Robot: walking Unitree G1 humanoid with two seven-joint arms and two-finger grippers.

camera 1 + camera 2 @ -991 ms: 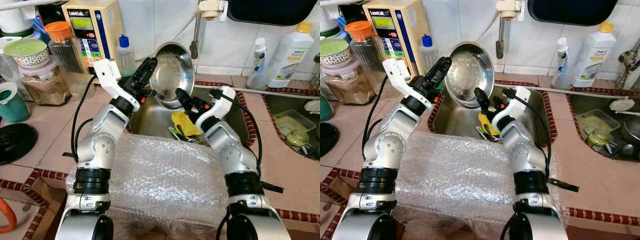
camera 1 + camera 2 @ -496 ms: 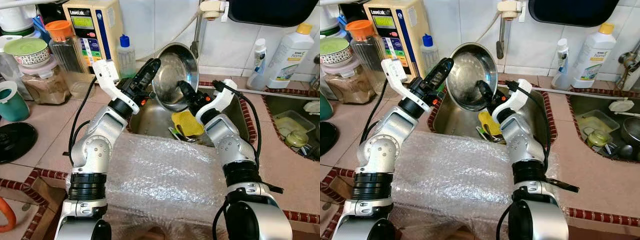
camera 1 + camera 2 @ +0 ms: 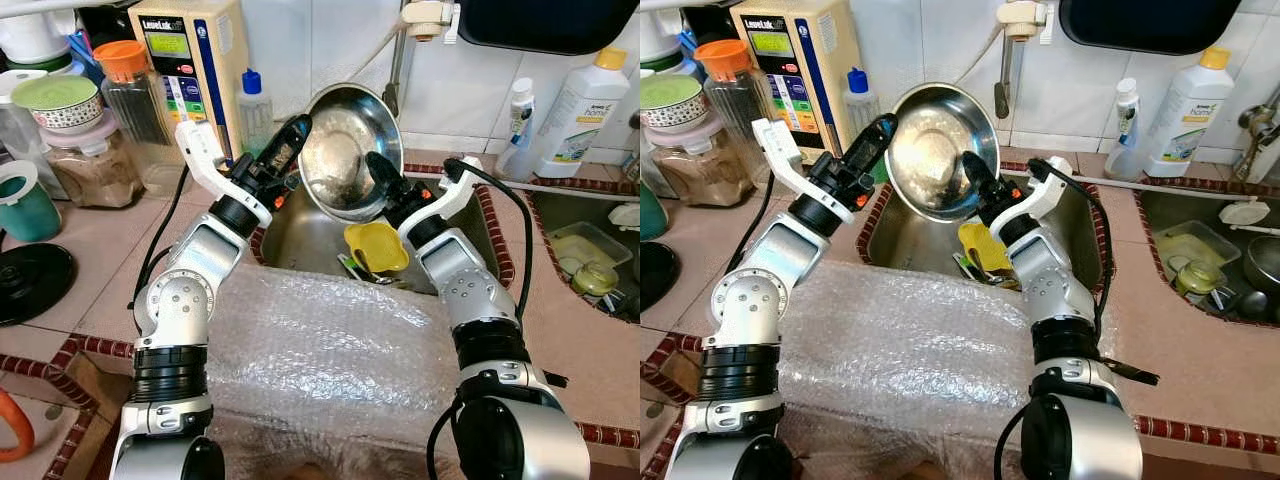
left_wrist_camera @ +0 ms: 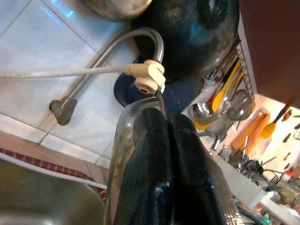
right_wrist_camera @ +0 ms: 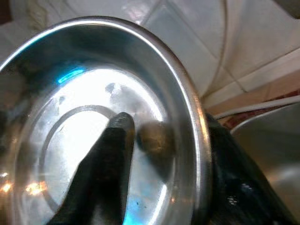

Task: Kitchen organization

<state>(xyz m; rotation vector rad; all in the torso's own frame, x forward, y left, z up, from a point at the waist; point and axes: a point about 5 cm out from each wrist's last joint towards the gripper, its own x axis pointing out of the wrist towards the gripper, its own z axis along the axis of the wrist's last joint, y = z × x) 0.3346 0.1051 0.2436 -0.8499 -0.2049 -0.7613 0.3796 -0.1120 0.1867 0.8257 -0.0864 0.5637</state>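
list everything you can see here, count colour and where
bowl: 1, steel, held tilted over the sink
sink: 1, steel, centre of counter
scoop: 1, yellow, in the sink
bubble wrap: 1 sheet, clear, on the counter's front edge
tap: 1, grey, on the wall behind the bowl
white bottles: 2, by the wall, right
blue-cap bottle: 1, left of the bowl
jar: 1, orange lid, far left
cup: 1, teal, left edge
left tool: black, shut on the bowl's left rim
right tool: black, open around the bowl's right rim
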